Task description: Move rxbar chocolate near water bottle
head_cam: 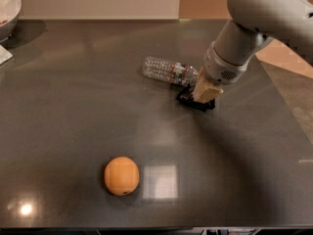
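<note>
The water bottle [168, 71] lies on its side on the dark table [73, 106], at the back right, with its cap end towards the arm. My gripper [196, 101] is down at the table surface just in front of and to the right of the bottle's cap end. It is opening to let go of the rxbar chocolate [188, 100], which shows only as a black shape around the fingertips. The bar is right up against the bottle. The arm's white and tan wrist hides the top of the bar.
An orange [121, 175] sits at the front left of the middle. A white bowl [7, 6] stands at the far left back corner, with a white scrap [3, 55] at the left edge. The table's right edge is close behind the arm.
</note>
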`<action>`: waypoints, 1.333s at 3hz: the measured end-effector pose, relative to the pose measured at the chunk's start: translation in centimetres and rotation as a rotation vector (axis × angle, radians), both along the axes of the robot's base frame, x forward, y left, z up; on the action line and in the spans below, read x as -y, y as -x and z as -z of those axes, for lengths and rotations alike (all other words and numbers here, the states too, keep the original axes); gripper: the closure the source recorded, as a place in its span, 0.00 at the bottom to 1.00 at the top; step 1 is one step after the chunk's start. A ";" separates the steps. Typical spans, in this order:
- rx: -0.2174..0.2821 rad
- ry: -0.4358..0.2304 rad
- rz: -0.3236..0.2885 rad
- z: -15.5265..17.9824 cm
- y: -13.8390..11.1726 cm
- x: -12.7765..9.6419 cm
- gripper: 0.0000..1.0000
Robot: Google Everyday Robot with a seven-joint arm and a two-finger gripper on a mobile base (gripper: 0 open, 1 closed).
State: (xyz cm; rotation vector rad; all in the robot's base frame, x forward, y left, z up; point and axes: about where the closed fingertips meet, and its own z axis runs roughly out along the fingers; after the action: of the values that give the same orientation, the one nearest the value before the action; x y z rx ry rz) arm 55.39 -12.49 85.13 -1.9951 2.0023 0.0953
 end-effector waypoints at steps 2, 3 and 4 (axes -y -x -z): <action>0.009 -0.028 -0.008 0.1 -0.6 -0.5 0.36; 0.008 -0.028 -0.010 0.2 -0.5 -0.6 0.12; 0.007 -0.028 -0.012 0.2 -0.5 -0.7 0.00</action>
State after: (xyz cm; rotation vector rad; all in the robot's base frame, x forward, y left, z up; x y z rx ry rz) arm 55.90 -11.76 84.91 -1.9875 1.9744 0.1176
